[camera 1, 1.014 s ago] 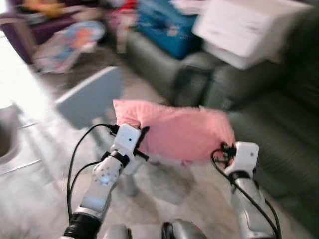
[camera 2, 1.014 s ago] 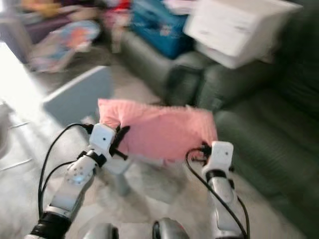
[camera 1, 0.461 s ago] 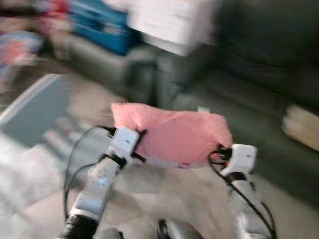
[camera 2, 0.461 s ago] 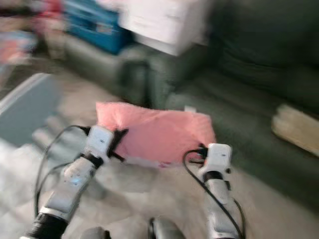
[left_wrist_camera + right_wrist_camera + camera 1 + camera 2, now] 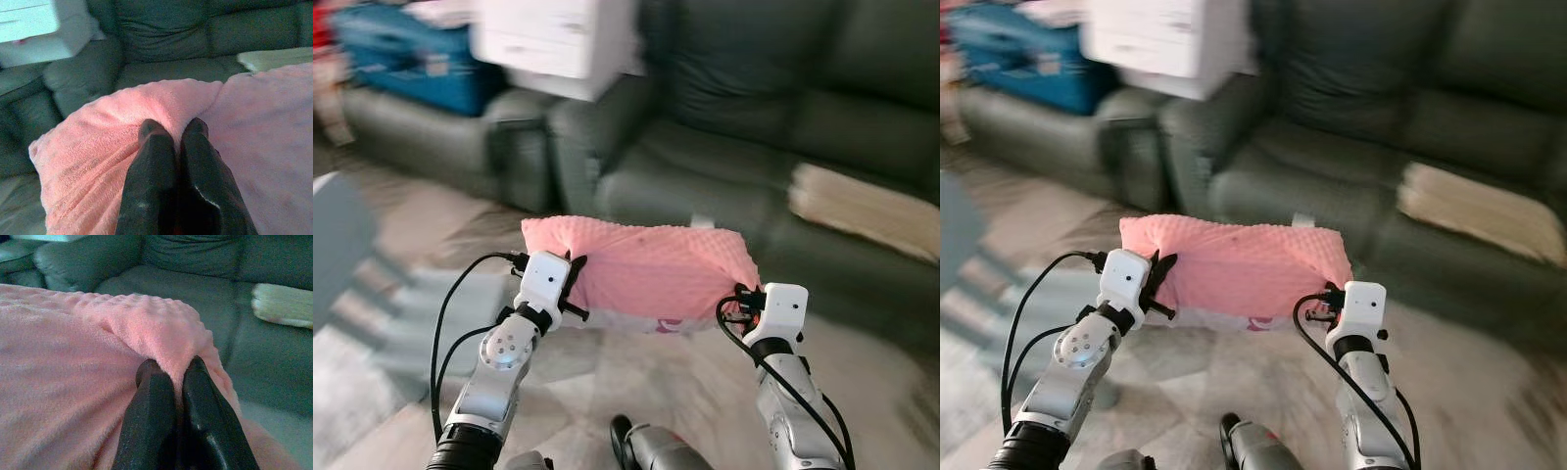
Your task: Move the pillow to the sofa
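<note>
A fluffy pink pillow point(image 5: 646, 271) hangs in the air between my two arms, in front of a dark green sofa point(image 5: 773, 127). My left gripper point(image 5: 173, 128) is shut on the pillow's left end, its black fingers point(image 5: 151, 166) pinching the fabric. My right gripper point(image 5: 172, 366) is shut on the pillow's right end point(image 5: 156, 328). The sofa seat point(image 5: 695, 166) lies just beyond the pillow.
A cream folded cloth point(image 5: 862, 201) lies on the sofa seat at the right. A white box point(image 5: 553, 44) sits on the sofa arm at the upper left, with a blue bag point(image 5: 406, 59) further left. Pale floor point(image 5: 636, 362) lies below the pillow.
The camera has swung to the right, so the sofa now faces me and the toys have left the picture, the grey table only partly. Both grippers still hold the pillow the same way.
</note>
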